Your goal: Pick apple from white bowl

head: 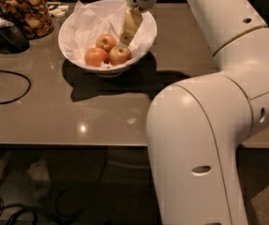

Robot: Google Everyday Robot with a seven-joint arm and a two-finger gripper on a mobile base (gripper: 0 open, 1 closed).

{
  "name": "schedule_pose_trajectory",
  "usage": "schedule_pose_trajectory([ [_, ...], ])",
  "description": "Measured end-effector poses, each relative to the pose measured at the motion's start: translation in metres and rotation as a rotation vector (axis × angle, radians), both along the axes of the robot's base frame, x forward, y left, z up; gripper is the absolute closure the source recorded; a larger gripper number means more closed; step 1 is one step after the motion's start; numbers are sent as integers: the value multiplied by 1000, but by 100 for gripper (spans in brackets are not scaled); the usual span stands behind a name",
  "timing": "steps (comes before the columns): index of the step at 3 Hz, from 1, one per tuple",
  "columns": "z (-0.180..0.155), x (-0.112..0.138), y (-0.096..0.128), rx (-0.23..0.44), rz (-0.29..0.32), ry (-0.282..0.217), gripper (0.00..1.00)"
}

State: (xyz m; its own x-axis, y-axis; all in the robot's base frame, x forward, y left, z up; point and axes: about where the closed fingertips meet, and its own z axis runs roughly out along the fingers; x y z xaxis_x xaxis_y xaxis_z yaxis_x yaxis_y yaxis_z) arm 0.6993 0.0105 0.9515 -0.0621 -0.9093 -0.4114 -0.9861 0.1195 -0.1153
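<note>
The white bowl (75, 32), lined with crumpled white paper, stands at the back of the grey table. Three apples lie in it. The apple (119, 56), the most golden and least red, lies at the front right. A pink-red apple (95, 57) lies to its left and an orange-red one (106, 41) behind them. My gripper (124, 42) reaches down into the bowl from above, its tip right over the golden apple's upper right side, touching it or nearly so. It holds nothing that I can see.
A glass jar of dried snacks (24, 11) and a dark scoop (7, 31) stand at the back left. A black cable (12, 86) loops on the table's left. My white arm (209, 125) fills the right half of the view and hides the table's right side.
</note>
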Motion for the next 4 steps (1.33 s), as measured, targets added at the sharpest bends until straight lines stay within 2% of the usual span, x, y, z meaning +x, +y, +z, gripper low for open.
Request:
schedule_pose_trajectory([
  [2, -23, 5, -5, -5, -36, 57, 23],
  [4, -40, 1, 1, -14, -32, 109, 21],
])
